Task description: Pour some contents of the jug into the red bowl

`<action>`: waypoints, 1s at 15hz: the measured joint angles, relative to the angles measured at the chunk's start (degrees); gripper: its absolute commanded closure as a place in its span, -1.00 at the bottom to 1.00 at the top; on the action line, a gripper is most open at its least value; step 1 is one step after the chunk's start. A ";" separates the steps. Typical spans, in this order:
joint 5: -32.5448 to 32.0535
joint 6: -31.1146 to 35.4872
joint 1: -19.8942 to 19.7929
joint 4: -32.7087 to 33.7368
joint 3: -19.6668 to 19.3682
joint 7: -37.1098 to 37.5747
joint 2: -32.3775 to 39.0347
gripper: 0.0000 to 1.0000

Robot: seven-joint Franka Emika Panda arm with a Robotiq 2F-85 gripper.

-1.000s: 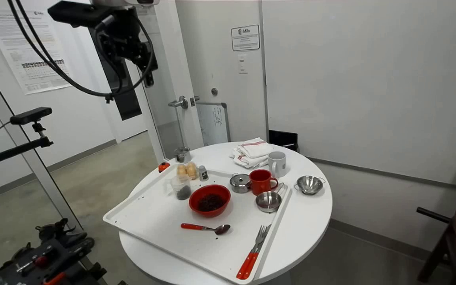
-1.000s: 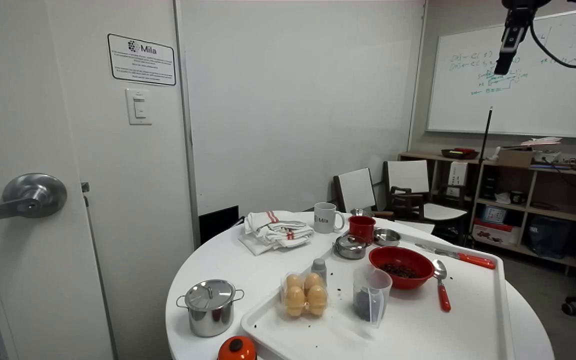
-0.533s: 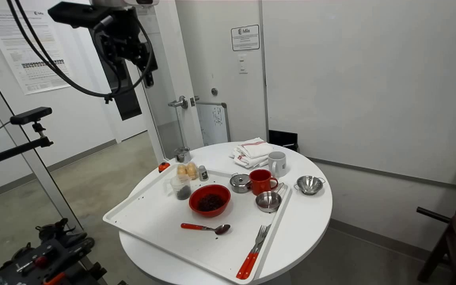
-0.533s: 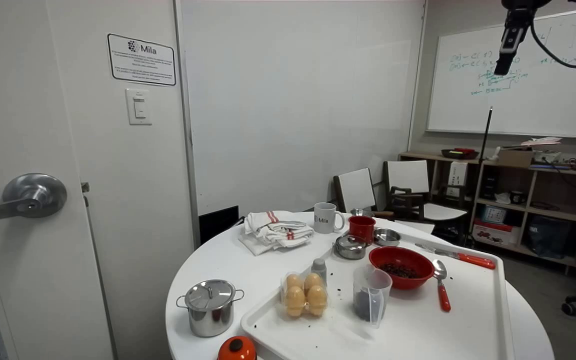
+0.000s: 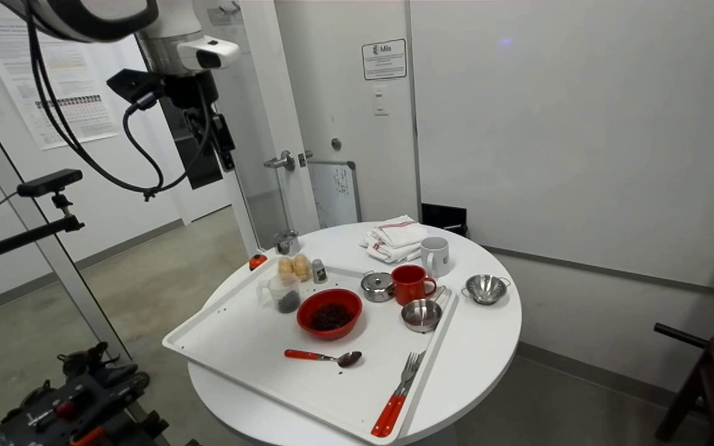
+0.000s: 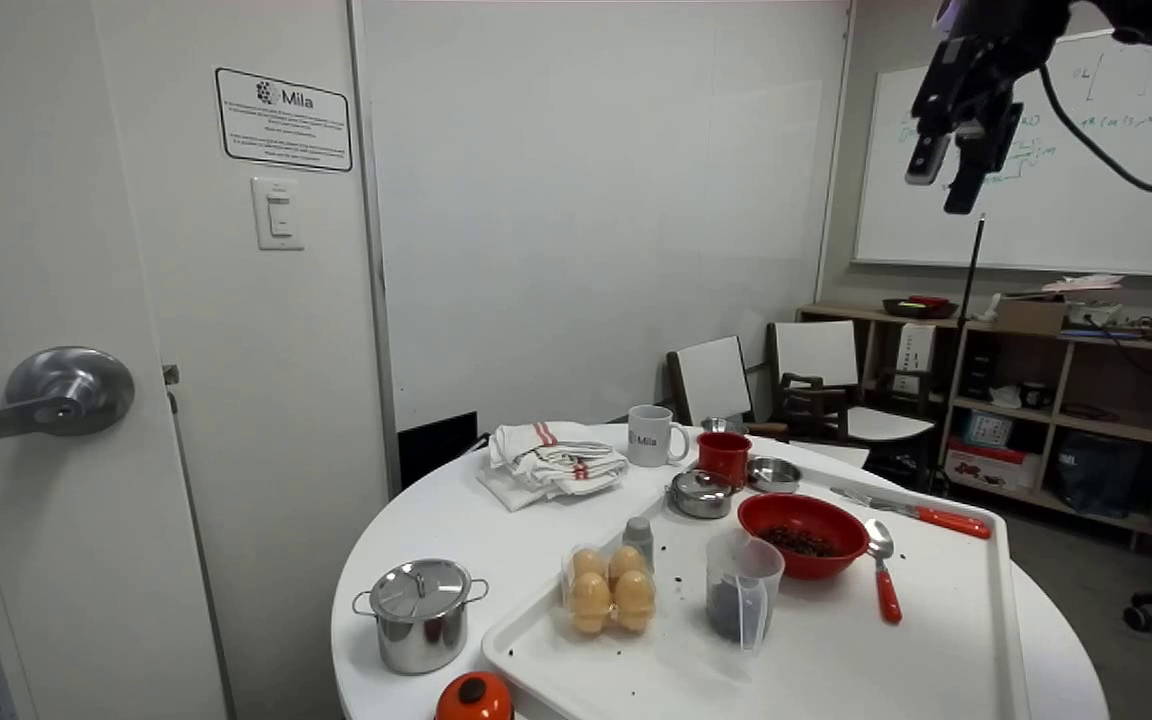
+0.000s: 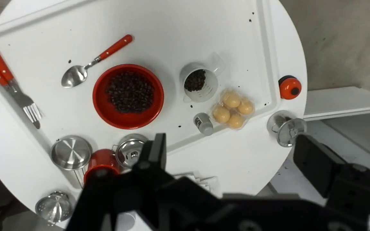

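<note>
The jug is a clear plastic measuring jug with a handle, holding dark beans. It stands upright on the white tray in both exterior views (image 5: 282, 286) (image 6: 748, 562) and in the wrist view (image 7: 209, 89). The wide red bowl (image 5: 329, 335) stands beside it, with dark beans inside; it also shows in an exterior view (image 6: 804, 566) and the wrist view (image 7: 120, 119). My gripper (image 6: 942, 188) is high above the table, apart from everything. In the wrist view the gripper (image 7: 231, 141) has its fingers wide apart with nothing between them.
Near the jug are an egg pack (image 7: 233, 109) and a grey shaker (image 7: 203, 124). A red mug (image 5: 408, 285), lidded pot (image 5: 376, 287), metal pan (image 5: 421, 315), spoon (image 5: 349, 358) and cutlery (image 5: 388, 415) are also on the tray (image 5: 227, 347). A tall pot (image 6: 422, 630) stands outside it.
My arm has come lower and turned. In an exterior view both fingers now show separately, where one showed before. The things on the table have not moved.
</note>
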 measured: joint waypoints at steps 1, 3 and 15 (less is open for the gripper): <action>0.00 3.02 0.02 -0.89 1.64 4.12 1.26 -1.00; -0.12 8.37 0.05 -2.09 4.52 11.72 4.31 -1.00; -5.56 20.33 0.90 1.68 7.49 34.19 18.72 -1.00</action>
